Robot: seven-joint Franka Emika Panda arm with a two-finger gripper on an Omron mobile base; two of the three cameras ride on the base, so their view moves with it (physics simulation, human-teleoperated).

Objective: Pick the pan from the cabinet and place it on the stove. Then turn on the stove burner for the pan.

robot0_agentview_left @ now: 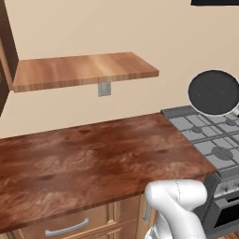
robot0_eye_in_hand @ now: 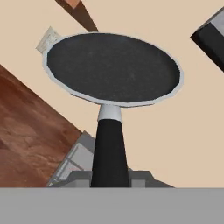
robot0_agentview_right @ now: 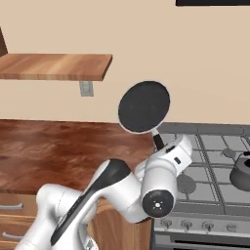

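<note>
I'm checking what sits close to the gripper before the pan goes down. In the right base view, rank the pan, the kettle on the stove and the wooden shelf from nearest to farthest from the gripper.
1. The pan: held by its handle in the shut gripper, just above it.
2. The kettle: on the stove, at the right edge.
3. The wooden shelf: on the wall, up and far left.

A round, shallow frying pan (robot0_agentview_right: 144, 106) with a dark grey-black inside, a pale grey rim and a thin straight black handle is held up in the air by its handle, tilted so its inside faces the cameras. It hangs above the left part of the stove (robot0_agentview_right: 215, 166), a grey metal cooktop with dark grid grates. To the far left, the cabinet's (robot0_agentview_left: 5, 51) plain reddish-brown wooden shelf juts from the wall.
</note>
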